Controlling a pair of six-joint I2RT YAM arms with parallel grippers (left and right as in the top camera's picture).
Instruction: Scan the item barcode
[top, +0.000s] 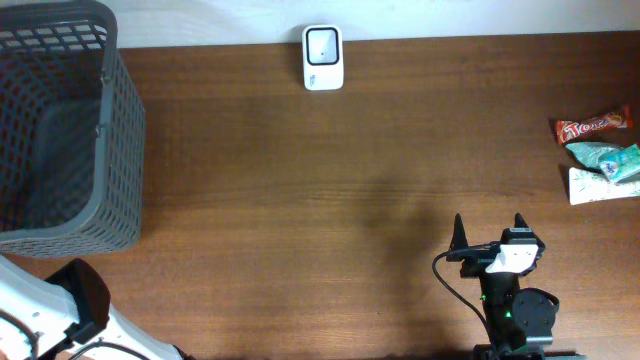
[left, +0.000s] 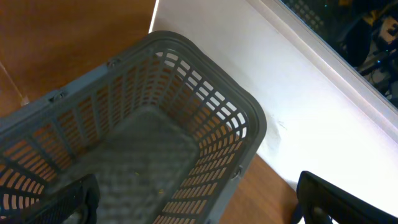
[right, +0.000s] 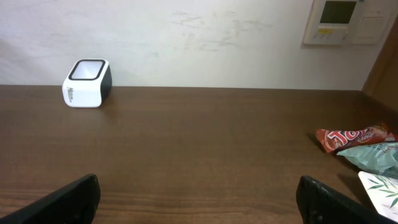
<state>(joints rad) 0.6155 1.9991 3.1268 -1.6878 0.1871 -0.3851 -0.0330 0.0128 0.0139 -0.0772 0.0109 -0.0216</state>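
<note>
The white barcode scanner (top: 323, 57) stands at the table's far edge, and the right wrist view has it as a white scanner (right: 87, 83) at the far left. Three snack items lie at the right edge: a red bar (top: 592, 126), a teal packet (top: 607, 158) and a white packet (top: 600, 186). My right gripper (top: 489, 228) is open and empty near the front edge, well left of the items. Its wrist view shows this gripper (right: 202, 199) over bare wood, with the red bar (right: 354, 137) ahead to the right. My left gripper (left: 196, 205) is open and empty above the basket.
A grey mesh basket (top: 125, 110) fills the far left corner; the left wrist view looks down over the basket's rim (left: 205, 71) with nothing seen inside. The left arm (top: 60, 310) sits at the bottom left corner. A wall panel (right: 345, 22) hangs behind the table.
</note>
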